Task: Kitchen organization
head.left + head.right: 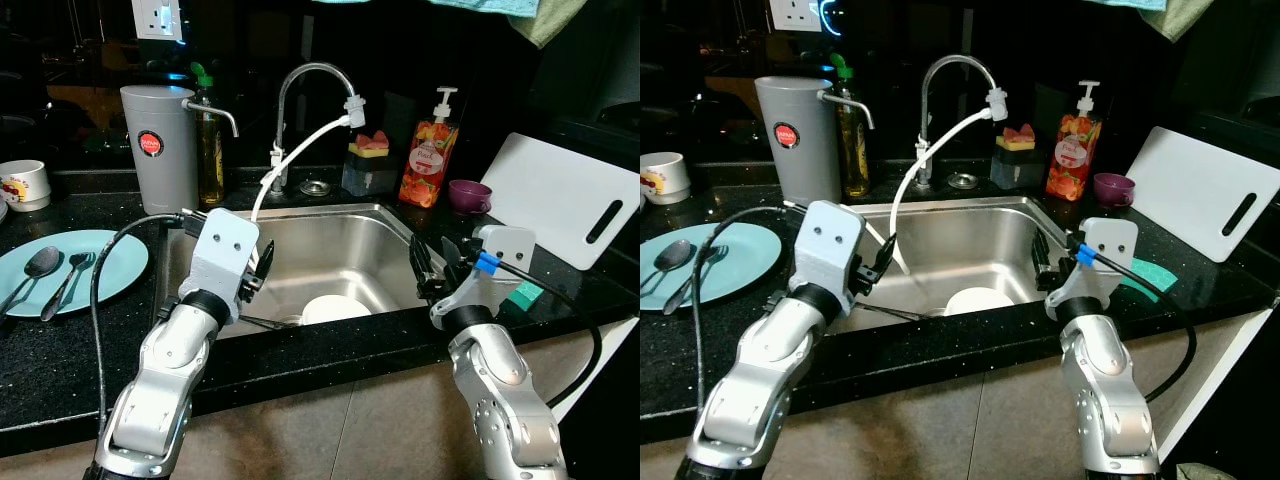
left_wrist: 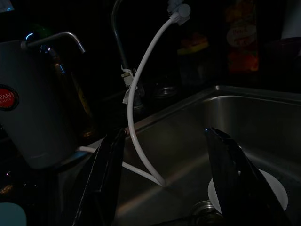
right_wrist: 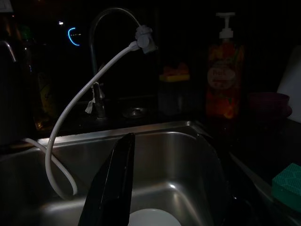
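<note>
Both grippers, left (image 1: 262, 268) and right (image 1: 428, 268), hovered with jaws open and empty over the sink (image 1: 375, 222). Reaching the white plate (image 1: 334, 307) probably called for a slow descent, clear of the hose (image 1: 296, 150).

Two plates (image 1: 120, 262), two spoons (image 1: 40, 265), one cup (image 1: 24, 184), one bowl (image 1: 468, 195)
</note>
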Robot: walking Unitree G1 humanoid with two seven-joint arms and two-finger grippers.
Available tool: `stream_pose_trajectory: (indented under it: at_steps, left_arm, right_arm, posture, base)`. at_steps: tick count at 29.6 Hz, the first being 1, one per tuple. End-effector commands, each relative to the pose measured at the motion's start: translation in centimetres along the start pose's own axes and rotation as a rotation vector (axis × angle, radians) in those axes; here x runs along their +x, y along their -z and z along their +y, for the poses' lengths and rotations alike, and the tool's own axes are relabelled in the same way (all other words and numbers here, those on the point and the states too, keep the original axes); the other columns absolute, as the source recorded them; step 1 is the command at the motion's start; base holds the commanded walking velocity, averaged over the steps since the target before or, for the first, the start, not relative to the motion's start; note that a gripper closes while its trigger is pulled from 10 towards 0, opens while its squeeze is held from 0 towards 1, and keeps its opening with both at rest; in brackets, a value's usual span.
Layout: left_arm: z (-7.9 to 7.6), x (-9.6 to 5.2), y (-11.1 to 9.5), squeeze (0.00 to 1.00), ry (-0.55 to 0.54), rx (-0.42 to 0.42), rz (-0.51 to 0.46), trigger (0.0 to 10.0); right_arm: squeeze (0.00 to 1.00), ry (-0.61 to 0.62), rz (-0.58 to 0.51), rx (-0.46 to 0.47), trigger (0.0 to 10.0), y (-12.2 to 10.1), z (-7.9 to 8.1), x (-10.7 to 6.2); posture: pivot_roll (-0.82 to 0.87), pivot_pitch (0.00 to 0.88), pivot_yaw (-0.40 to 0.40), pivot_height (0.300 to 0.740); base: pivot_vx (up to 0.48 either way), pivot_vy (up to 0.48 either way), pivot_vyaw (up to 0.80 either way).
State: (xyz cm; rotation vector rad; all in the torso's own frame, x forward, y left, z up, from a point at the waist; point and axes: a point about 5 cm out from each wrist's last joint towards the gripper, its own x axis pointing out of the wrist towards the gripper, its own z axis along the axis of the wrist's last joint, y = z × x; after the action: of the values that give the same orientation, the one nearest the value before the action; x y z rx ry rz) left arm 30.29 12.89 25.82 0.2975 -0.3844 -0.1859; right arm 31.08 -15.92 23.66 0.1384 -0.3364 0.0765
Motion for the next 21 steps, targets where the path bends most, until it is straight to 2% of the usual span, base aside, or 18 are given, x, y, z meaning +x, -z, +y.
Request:
stream_pose_trajectory:
  at_steps: [1,21]
  left_arm:
    - [-0.35,0.18,0.13,0.00,0.011,0.004,0.002,10.0]
    - [-0.30,0.19,0.07,0.00,0.010,0.004,0.002,10.0]
  right_arm:
    - [0.00,0.004,-0.008,-0.014,10.0,-0.13,-0.17,0.06]
    - [0.00,0.009,-0.005,-0.012,10.0,-0.08,-0.16,-0.01]
  posture:
    - [0.17,0.014,-0.108,0.740]
    - [0.17,0.020,-0.104,0.740]
  base:
    - [0.000,0.000,0.00]
    - [0.000,0.000,0.00]
